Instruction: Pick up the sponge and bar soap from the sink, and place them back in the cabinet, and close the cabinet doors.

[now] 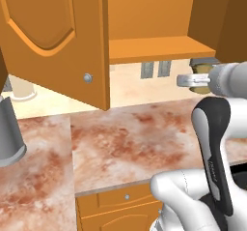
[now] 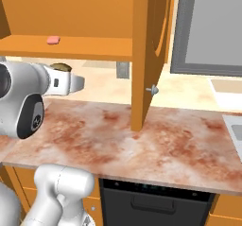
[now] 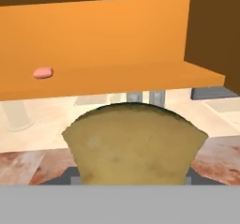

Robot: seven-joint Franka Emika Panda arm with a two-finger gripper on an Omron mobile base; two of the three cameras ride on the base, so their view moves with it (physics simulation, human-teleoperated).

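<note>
While the gripper (image 3: 131, 178) grips the sponge (image 3: 134, 143) above the marbled counter (image 2: 142, 140), it sits just below the cabinet (image 1: 159, 46) shelf front. Bar soap (image 2: 53, 40) lies on that shelf; both cabinet doors (image 1: 58, 36) stand open

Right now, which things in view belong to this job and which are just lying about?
Job:
sponge, held in the jaws
bar soap, on the shelf
cabinet
cabinet doors, open

Lying about:
wall sockets
dishwasher
countertop
</note>
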